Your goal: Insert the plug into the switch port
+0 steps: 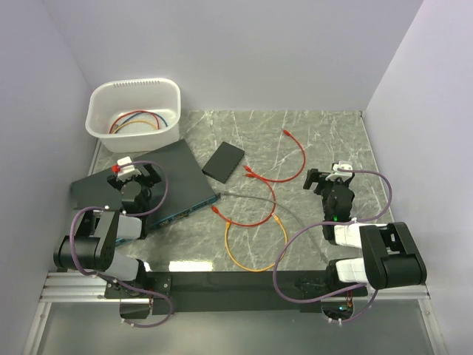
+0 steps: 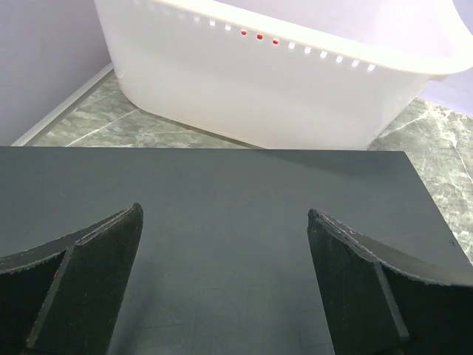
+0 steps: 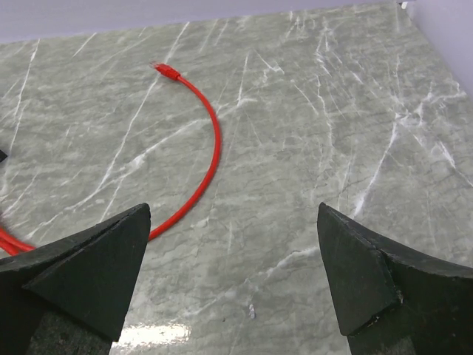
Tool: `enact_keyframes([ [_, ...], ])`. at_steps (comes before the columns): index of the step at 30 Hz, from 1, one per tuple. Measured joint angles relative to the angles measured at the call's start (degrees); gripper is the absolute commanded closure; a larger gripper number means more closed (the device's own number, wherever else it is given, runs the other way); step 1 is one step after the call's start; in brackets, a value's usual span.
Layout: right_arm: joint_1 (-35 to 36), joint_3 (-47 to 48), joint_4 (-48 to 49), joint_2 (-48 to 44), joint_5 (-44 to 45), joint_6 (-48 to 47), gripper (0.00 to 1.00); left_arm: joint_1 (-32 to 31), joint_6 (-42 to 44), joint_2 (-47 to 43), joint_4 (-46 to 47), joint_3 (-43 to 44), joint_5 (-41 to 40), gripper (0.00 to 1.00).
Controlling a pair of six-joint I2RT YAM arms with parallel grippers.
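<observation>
The black slab switch [image 1: 148, 181] lies at the left, and its teal-blue front face [image 1: 186, 210] with the port row points toward the table's front edge. Single ports are too small to tell apart. A thin red cable [image 1: 301, 159] ends in a red plug [image 1: 287, 133], which also shows in the right wrist view [image 3: 164, 69]. A second red cable has an end [image 1: 214, 210] close by the teal face. My left gripper [image 1: 135, 173] hovers open and empty over the switch top [image 2: 222, 244]. My right gripper [image 1: 330, 177] is open and empty over bare table, right of the red cable [image 3: 211, 148].
A white basin [image 1: 134, 111] holding several cables stands at the back left, just beyond the switch [image 2: 281, 81]. A small black box [image 1: 223, 161] lies mid-table. An orange-yellow cable loop [image 1: 255, 248] and a grey cable [image 1: 295, 214] lie near the front. Walls close the left, back and right.
</observation>
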Motion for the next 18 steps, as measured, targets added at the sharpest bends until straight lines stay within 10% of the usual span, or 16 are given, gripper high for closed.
enact_keyframes([
  [18, 3.8, 0.2, -3.8, -5.2, 6.2, -0.9, 0.00, 0.0, 0.0, 0.0, 0.0, 0.0, 0.0, 0.01],
])
